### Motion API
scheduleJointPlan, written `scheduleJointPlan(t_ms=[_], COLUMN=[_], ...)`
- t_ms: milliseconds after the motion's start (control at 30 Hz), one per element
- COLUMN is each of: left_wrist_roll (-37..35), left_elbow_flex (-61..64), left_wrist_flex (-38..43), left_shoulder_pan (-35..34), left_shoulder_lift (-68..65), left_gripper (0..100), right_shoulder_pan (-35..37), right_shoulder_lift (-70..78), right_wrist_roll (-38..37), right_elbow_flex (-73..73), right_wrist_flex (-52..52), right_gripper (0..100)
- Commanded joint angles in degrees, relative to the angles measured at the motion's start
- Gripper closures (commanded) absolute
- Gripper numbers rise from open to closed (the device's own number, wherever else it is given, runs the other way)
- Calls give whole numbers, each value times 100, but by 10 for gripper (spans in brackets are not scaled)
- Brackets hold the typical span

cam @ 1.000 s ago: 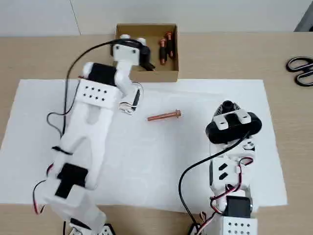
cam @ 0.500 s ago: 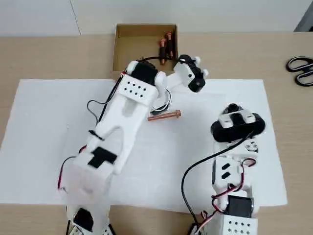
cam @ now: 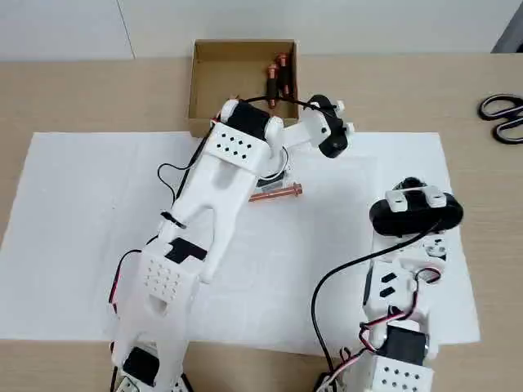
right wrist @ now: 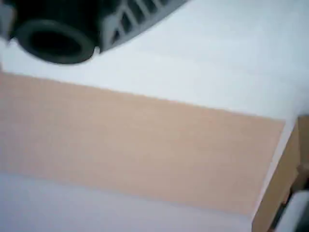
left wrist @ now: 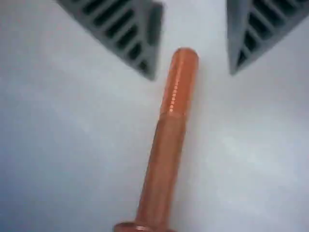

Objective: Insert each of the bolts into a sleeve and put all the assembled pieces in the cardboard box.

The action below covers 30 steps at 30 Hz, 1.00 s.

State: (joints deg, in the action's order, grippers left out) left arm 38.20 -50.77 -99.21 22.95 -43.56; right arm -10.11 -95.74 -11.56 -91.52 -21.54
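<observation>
In the high view the cardboard box (cam: 196,82), shallow and brown, holds two assembled pieces (cam: 278,77) against one wall; a loose copper-coloured bolt (cam: 286,192) lies on the white paper sheet (cam: 82,204) just in front of the box, under the left arm (cam: 233,155), while the right gripper (cam: 411,192) sits farther from the box. In the left wrist view the left gripper (left wrist: 192,65) is spread wide, its ribbed grey fingers (left wrist: 130,34) flanking the bolt's threaded tip without touching. In the right wrist view a matte black tubular sleeve (right wrist: 53,41) appears clamped by the right gripper. Bolt pickup seems in hand: next, lower, close on the smooth shank, then meet the sleeve
</observation>
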Motion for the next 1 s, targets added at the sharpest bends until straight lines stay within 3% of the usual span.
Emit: scheduleJointPlan(t_ms=[0,300,567,967], left_wrist_roll=[26,211,220,229], left_elbow_flex=[-224,-338,-1367,-1965], left_wrist_flex=[-114,-26,18,53], left_shoulder_pan=[44,290,343,325], left_shoulder_lift=[35,-316,-1081,-1873], left_gripper=[830,830,830,830], right_shoulder_pan=[-40,-31,-31,-40], right_shoulder_lift=[-92,-92,-92,-92], right_wrist_roll=[26,26,26,26], right_elbow_flex=[-35,-105,-79,-70], right_wrist_flex=[110,163,163,163], right_gripper=[995,995,995,995])
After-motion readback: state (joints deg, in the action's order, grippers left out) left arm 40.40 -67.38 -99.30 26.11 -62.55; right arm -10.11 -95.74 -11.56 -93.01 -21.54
